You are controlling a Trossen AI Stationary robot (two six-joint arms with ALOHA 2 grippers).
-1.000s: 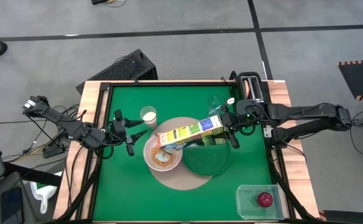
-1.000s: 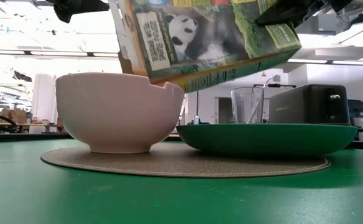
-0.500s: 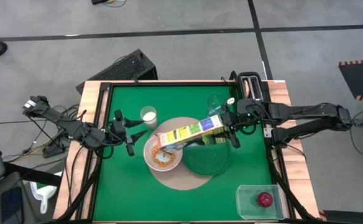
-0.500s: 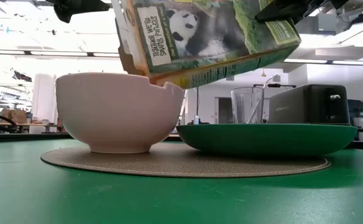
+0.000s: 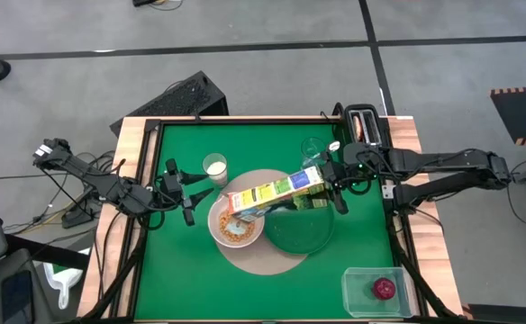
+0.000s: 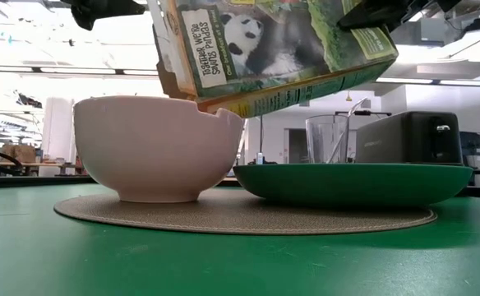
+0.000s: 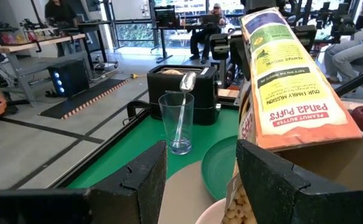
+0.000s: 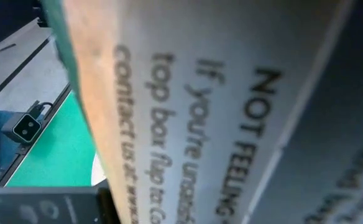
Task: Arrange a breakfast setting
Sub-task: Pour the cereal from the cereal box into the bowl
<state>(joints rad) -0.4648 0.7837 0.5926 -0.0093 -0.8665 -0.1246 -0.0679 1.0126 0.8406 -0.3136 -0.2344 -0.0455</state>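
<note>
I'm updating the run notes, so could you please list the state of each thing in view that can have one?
cereal box: tilted, open end over the bowl, held by right claw
white bowl: upright on mat, cereal inside
dark-green plate: on mat, empty
clear glass: upright, spoon in it
plastic tub: red fruit inside
left claw: open, empty, beside the bowl

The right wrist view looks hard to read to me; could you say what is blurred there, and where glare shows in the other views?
Right wrist view: the cereal box fills the frame, too close to be sharp, its print smeared. Low view: bright room lights behind wash out the background above the white bowl. Left wrist view: the glass and toaster are sharp, the near fingers soft.
</note>
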